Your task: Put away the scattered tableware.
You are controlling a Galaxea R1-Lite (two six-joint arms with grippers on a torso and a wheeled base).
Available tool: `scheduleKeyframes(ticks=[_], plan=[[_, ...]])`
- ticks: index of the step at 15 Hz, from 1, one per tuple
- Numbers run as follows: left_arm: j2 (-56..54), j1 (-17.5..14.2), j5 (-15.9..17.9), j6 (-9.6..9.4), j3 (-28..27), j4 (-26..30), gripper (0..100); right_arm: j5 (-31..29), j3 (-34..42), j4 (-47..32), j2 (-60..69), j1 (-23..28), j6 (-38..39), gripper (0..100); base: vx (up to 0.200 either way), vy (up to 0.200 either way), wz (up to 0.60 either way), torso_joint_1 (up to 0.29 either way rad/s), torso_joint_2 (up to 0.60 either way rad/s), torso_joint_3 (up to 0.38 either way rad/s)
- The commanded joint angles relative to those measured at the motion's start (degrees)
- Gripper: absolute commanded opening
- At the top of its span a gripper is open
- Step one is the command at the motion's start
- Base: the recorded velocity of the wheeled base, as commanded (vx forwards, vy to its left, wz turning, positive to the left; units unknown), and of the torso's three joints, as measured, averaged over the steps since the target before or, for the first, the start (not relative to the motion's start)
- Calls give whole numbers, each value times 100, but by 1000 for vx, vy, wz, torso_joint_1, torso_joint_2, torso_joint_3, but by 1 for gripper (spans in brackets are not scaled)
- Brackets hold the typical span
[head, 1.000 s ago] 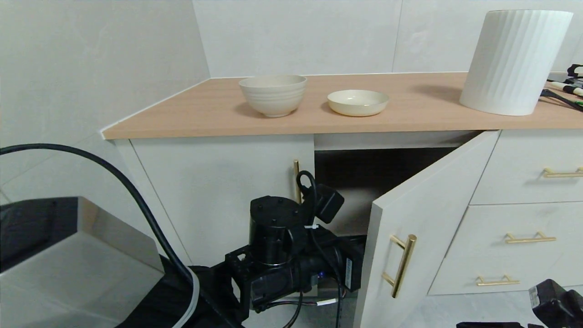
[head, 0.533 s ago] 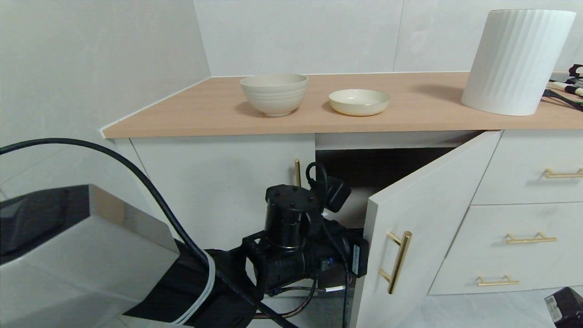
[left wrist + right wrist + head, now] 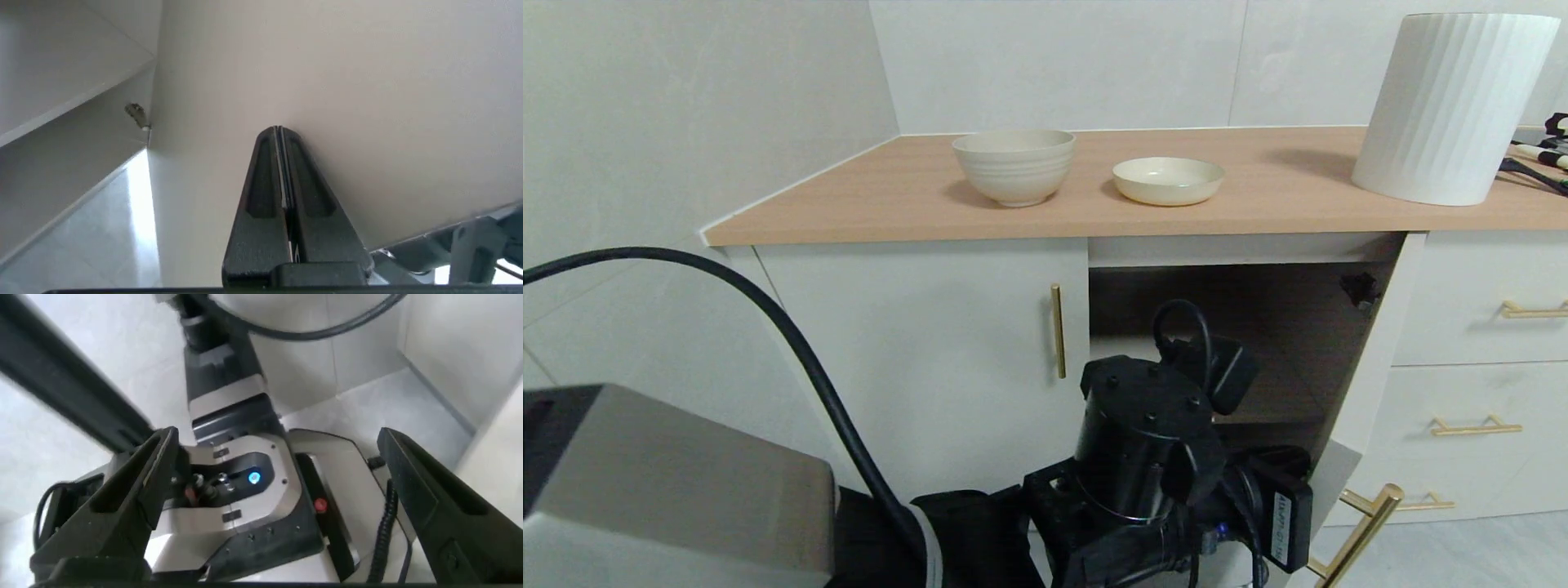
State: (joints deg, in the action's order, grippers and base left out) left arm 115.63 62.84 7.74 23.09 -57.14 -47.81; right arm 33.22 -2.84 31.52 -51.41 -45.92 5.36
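Rests clenched left gripper (image 3: 280,131) against cabinet door (image 3: 1343,465), seemingly clearing shelf access for ribbed bowl (image 3: 1014,166) and shallow dish (image 3: 1168,180) on countertop (image 3: 890,204); holds right gripper (image 3: 278,434) spread, empty.

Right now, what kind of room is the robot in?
Most likely a kitchen. A bowl and a shallow dish sit on a wooden countertop, with white cupboards and gold-handled drawers underneath.

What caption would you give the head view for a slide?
Bowl and shallow dish sit apart on the wooden counter, above an open cabinet.
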Motion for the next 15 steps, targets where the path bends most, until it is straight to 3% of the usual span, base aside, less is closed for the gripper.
scheduleKeyframes(ticks=[1,2,6,8,10,12,15], plan=[[-295,-273,131,99,221,-62,0,71,20,3,96,4,-9,100,0,0,0,0,0,0],[-128,-308,509,126,229,-62,0,282,20,-6,210,4,-9,100,0,0,0,0,0,0],[241,-123,571,38,159,-18,0,132,-287,-946,456,39,0,100,0,0,0,0,0,0],[144,-123,439,-15,432,123,0,-8,-735,-2194,904,461,0,100,0,0,0,0,0,0],[135,-123,34,-191,528,114,0,-35,-929,-2933,1309,725,17,100,0,0,0,0,0,0],[276,-141,-9,-191,326,149,0,-175,-867,-2968,1476,927,17,100,0,0,0,0,0,0],[382,-132,-36,-200,106,176,0,-175,-727,-2977,1625,927,17,100,-200,0,0,1,4,4]])
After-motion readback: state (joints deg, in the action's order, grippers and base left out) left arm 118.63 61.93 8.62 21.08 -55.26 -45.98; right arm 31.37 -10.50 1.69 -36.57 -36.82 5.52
